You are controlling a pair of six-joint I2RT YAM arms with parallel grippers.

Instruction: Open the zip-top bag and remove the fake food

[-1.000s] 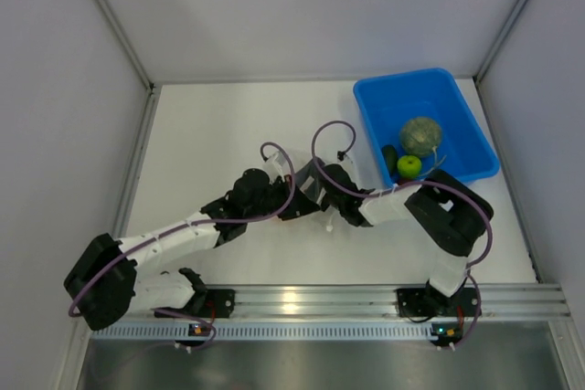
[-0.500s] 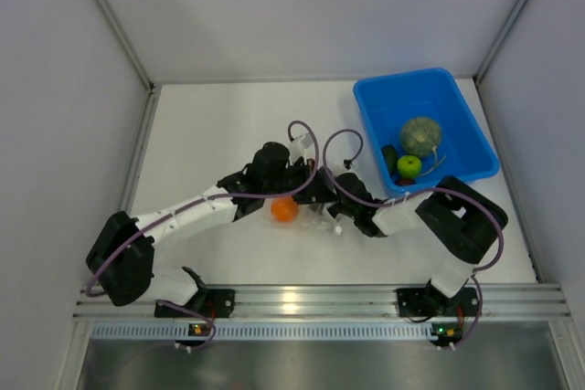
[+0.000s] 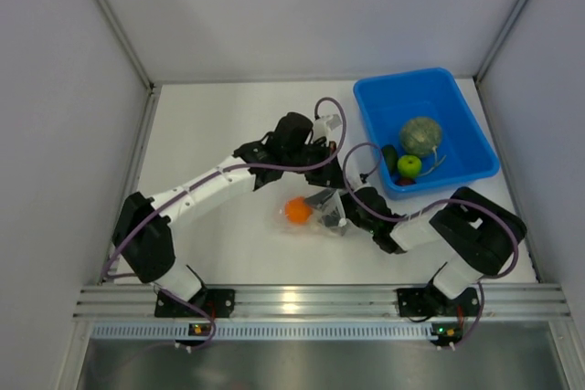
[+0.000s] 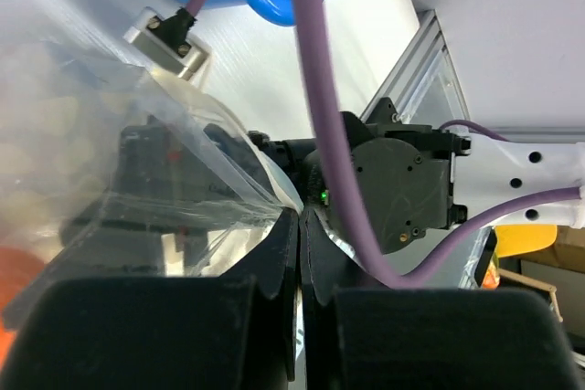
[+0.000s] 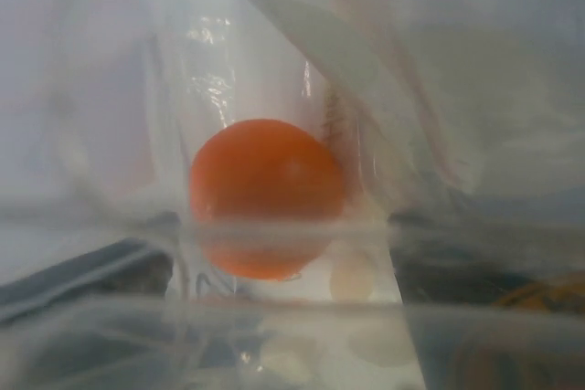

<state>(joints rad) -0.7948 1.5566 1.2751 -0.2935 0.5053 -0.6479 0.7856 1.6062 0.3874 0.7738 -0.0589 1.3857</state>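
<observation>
Top external view: zip-top bag, mid-table, near both grippers. Orange: within its film. Left gripper: clamped on bag film. Right gripper: open behind plastic. Melon, green apple: binned. Judgement: orange remains to extract.
</observation>
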